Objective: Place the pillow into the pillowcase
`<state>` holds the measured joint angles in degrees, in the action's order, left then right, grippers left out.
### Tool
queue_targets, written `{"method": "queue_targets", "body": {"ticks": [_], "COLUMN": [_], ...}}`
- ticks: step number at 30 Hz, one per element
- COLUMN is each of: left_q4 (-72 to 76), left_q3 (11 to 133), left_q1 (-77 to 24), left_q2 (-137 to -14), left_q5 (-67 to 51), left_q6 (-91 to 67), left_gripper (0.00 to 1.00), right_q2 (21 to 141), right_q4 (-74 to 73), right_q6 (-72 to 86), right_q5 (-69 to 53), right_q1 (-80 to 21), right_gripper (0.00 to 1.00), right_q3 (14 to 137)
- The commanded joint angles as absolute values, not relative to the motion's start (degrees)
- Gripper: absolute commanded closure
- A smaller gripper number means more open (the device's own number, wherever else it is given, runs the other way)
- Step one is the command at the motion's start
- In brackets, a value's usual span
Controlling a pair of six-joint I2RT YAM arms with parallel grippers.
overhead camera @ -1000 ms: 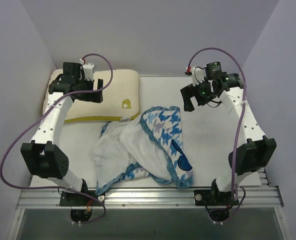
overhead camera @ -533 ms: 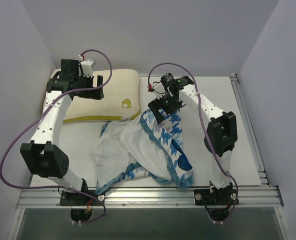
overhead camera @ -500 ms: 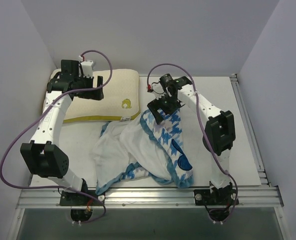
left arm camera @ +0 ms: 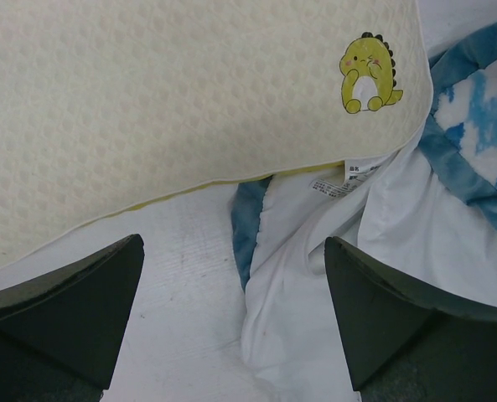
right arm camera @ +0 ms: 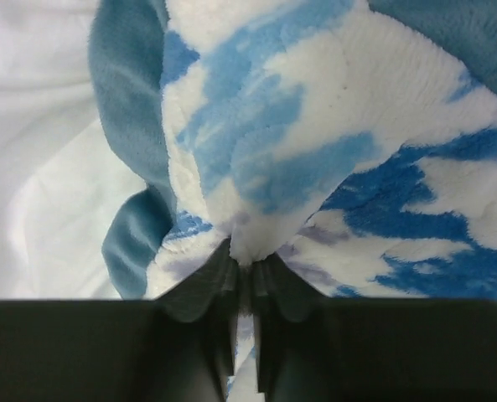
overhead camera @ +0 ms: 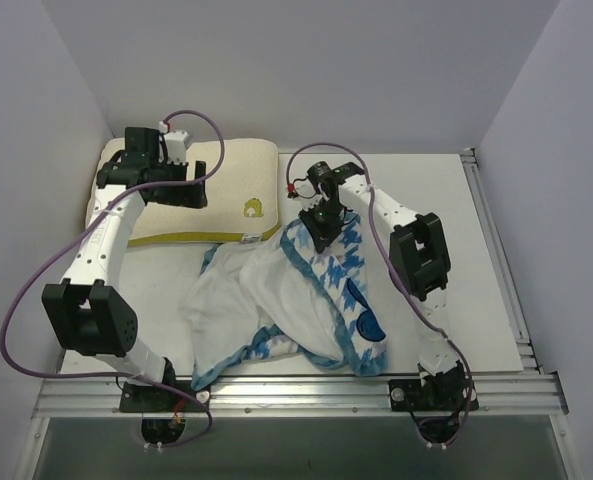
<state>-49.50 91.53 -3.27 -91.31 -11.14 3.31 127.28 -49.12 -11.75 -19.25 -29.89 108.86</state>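
Observation:
The cream dimpled pillow (overhead camera: 231, 190) lies at the back left, its yellow dinosaur logo (left arm camera: 367, 71) facing up. In front of it the pillowcase (overhead camera: 286, 295) is crumpled mid-table, white inside showing, with blue houndstooth and teal trim along its right side. My left gripper (overhead camera: 193, 185) hovers open over the pillow's near edge; in the left wrist view the pillow (left arm camera: 173, 100) and pillowcase (left arm camera: 315, 285) lie beyond the left gripper (left arm camera: 234, 251). My right gripper (overhead camera: 323, 232) is shut on a pinched fold of the pillowcase (right arm camera: 315, 126) at its far edge, plush bunched between the right gripper (right arm camera: 245, 268) jaws.
Bare white table (overhead camera: 456, 210) stretches to the right of the pillowcase. Grey walls close in the back and both sides. An aluminium rail (overhead camera: 296, 395) runs along the near edge, and another rail (overhead camera: 496, 250) along the right side.
The right arm swung from the back right across to the pillowcase's far edge, came down and shut on the fabric. The left arm barely shifted and stayed open.

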Motion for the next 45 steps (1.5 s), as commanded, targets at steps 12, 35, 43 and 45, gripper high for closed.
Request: {"method": "queue_targets", "body": {"ticks": [12,35,43,45], "left_q4": [-48.3,-47.8,-47.5,-47.7], "left_q3": [94.7,87.7,83.9,83.1], "left_q1": [-3.0,-16.5,-19.2,-19.5], "left_q2": [-94.8,-95.0,-96.6,-96.7], "left_q5": [-18.5,-25.5,-28.9,-29.5], "left_q6": [4.3,23.3,26.8,28.1], "left_gripper": [0.03,0.03,0.13,0.14], "right_q2": [106.7,105.8,130.2,133.8], "right_q4": [-59.8,-59.3,-57.8,-57.5], "right_q6": [-30.1,-21.3,-20.6,-22.0], "right_q5": [-23.0,-6.1,2.9,5.5], "right_q1": [-2.5,14.2,16.7,16.8], "right_gripper": [1.00,0.30,0.53,0.56], "right_q3": [105.1,84.2,105.6,114.2]}}
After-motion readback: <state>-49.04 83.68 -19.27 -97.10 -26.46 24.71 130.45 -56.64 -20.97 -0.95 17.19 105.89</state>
